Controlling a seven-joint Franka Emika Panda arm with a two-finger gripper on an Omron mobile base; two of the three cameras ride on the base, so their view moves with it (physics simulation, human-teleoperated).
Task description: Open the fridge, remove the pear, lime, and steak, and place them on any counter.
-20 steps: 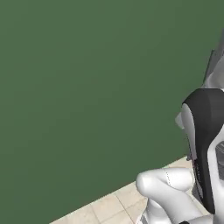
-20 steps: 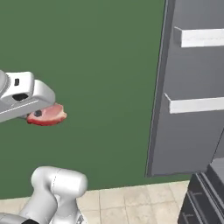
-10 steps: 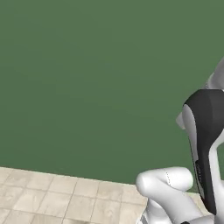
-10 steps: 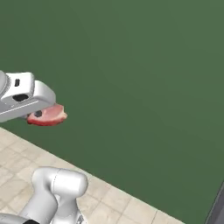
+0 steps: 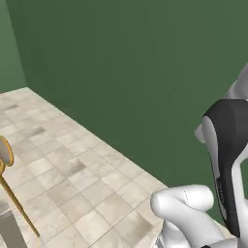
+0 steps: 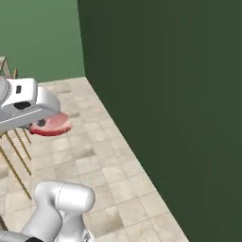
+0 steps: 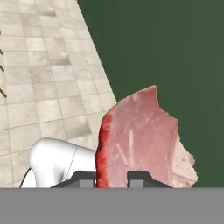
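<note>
The steak (image 7: 140,144), a pink-red slab with a darker red edge, stands up between my two dark fingertips in the hand view, and my gripper (image 7: 112,177) is shut on it. In the right base view the same steak (image 6: 51,125) hangs under my white hand (image 6: 26,106) at the left, high above the tiled floor. The fridge, the pear and the lime are out of view, and only a bit of the counter shows at the left.
A dark green wall (image 6: 179,94) runs along the right of both base views and meets a lighter green wall (image 6: 38,38) at a far corner. Beige floor tiles (image 5: 72,169) spread below. Thin wooden stool legs (image 6: 12,156) stand at the left, and another stool (image 5: 9,184) is at the left edge.
The whole scene has swept across both base views as the base turned: the fridge door left the picture, then floor, wall corner and stools came in. The steak stays in the gripper.
</note>
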